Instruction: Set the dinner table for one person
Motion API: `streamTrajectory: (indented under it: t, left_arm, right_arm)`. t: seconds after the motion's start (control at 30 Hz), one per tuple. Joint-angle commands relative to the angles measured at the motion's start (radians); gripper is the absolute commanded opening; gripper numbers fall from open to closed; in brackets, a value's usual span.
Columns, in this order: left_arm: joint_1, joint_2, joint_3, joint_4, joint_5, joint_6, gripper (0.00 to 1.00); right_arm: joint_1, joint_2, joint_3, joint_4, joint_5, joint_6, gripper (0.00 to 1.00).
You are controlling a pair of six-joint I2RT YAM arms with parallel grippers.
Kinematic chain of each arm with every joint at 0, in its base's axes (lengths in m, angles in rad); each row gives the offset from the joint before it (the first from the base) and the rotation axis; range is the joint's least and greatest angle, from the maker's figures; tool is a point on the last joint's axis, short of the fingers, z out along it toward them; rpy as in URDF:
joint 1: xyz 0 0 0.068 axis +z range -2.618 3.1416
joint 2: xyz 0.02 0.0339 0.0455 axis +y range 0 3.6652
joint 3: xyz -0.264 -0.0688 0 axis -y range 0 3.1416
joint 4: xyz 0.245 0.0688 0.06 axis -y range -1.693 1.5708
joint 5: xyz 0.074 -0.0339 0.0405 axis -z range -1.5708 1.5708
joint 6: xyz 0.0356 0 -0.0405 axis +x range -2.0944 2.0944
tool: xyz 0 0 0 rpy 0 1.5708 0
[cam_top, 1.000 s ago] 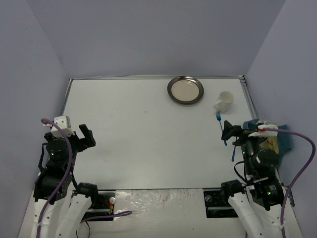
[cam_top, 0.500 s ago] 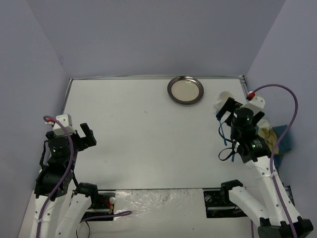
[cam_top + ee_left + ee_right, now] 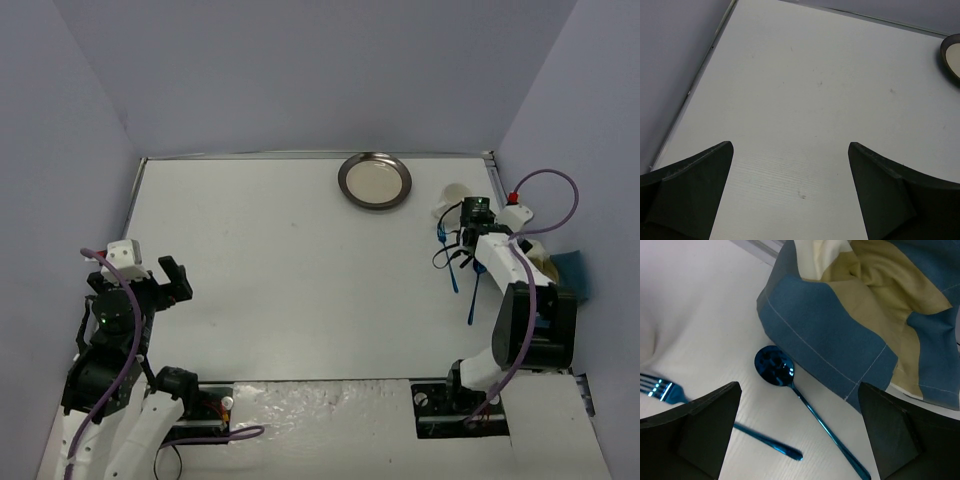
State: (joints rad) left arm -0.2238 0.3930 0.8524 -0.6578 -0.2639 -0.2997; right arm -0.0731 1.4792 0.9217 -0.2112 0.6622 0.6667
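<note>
The white dinner table (image 3: 290,250) carries a metal plate (image 3: 374,181) at the far middle and a white cup (image 3: 450,197) to its right. A blue fork (image 3: 452,272) and a blue spoon (image 3: 471,300) lie near the right edge. My right gripper (image 3: 462,232) hovers open over them, next to the cup. In the right wrist view the gripper (image 3: 799,390) is open and empty above the spoon (image 3: 774,366) and the fork (image 3: 660,390). My left gripper (image 3: 170,280) is open and empty at the near left, over bare table (image 3: 815,75).
A blue-and-tan striped placemat (image 3: 565,270) lies crumpled over the table's right edge, its folds (image 3: 840,340) close to the spoon's bowl. The plate's rim (image 3: 952,55) shows far right in the left wrist view. Purple walls enclose three sides.
My right arm has changed its posture, while its gripper still hangs over the fork and spoon by the cup. The left arm sank slightly.
</note>
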Motion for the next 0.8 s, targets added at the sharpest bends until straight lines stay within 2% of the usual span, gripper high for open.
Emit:
streamTrajectory:
  t: [0.0, 0.4, 0.57, 0.63, 0.77]
  left_arm:
    - [-0.012, 0.006, 0.022, 0.037, -0.023, 0.001, 0.97]
    - [-0.017, 0.022, 0.023, 0.032, -0.02, 0.004, 0.97]
    - [-0.017, 0.036, 0.025, 0.03, -0.021, 0.005, 0.97]
    - [-0.017, 0.042, 0.025, 0.029, -0.021, 0.005, 0.97]
    - [-0.016, 0.052, 0.027, 0.029, -0.021, 0.006, 0.97]
  right_arm:
    - [-0.042, 0.061, 0.07, 0.072, 0.099, 0.038, 1.0]
    - [-0.168, 0.237, 0.091, 0.189, 0.024, -0.034, 1.0]
    - [-0.183, 0.287, 0.105, 0.232, -0.01, -0.043, 0.97]
    - [-0.183, 0.299, 0.111, 0.233, -0.003, -0.045, 0.9]
    - [-0.184, 0.29, 0.114, 0.233, 0.013, -0.057, 0.52]
